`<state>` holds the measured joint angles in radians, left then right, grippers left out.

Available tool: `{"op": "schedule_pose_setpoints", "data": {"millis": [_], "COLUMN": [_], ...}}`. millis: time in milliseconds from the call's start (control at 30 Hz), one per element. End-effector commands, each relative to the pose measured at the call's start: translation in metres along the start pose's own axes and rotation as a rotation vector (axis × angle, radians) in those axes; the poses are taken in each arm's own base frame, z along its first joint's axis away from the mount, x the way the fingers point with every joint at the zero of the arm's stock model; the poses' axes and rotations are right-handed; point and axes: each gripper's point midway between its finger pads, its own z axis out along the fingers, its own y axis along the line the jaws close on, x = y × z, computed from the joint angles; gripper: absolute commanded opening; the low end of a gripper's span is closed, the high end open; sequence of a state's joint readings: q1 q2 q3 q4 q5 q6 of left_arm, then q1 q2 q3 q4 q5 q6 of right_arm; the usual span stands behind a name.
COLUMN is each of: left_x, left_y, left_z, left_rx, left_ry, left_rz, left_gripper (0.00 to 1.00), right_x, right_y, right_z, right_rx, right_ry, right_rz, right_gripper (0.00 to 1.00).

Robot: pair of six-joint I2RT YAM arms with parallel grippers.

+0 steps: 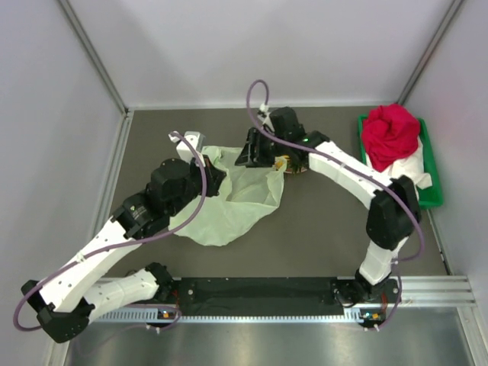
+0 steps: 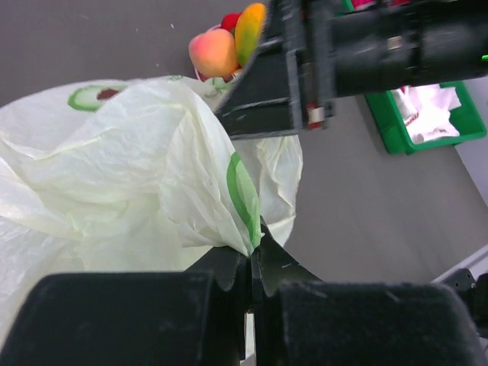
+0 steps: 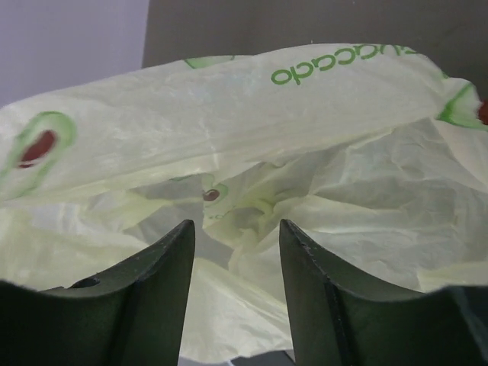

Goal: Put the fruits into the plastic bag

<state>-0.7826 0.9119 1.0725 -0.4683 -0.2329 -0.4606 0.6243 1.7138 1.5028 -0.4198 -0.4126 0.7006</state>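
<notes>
— Your hands?
— My left gripper [image 2: 252, 255] pinches a fold of the bag [image 2: 137, 168]. My right gripper [image 3: 236, 229] is spread just before the bag, gripping nothing.
— The fruits?
— The fruits [image 2: 225, 46] lie just past the bag on the dark grey table [image 1: 328, 229]. Farther right there's a green tray [image 1: 431, 194] holding red cloth [image 1: 390, 136], with pale walls [image 1: 229, 46] all round.
</notes>
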Motion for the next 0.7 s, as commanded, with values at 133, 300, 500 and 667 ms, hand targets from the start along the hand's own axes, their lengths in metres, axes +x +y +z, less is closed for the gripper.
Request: {"op": "schedule_pose_setpoints", "data": {"millis": [133, 300, 500, 667], "left_x": [-0.007, -0.023, -0.056, -0.08], "left_y": [-0.011, -0.011, 0.003, 0.026], "left_z": [-0.009, -0.015, -0.043, -0.086], "left_rx": [0.058, 0.055, -0.011, -0.09], "left_ry": [-0.033, -0.093, -0.21, -0.313], "left_rz": [-0.068, -0.091, -0.098, -0.091], "left_gripper": [0.0, 0.0, 0.0, 0.0], "right_x": [0.07, 0.104, 0.067, 0.061], "right_y": [-0.004, -0.025, -0.101, -0.151], "right_z": [0.075, 0.088, 0.052, 0.019], "right_rx": [-0.007, 0.063, 0.508, 0.694], "right_ry": [0.209, 0.263, 0.111, 0.086], "right_rz": [-0.119, -0.168, -0.366, -0.332], "right_gripper": [0.49, 0.59, 0.78, 0.84]}}
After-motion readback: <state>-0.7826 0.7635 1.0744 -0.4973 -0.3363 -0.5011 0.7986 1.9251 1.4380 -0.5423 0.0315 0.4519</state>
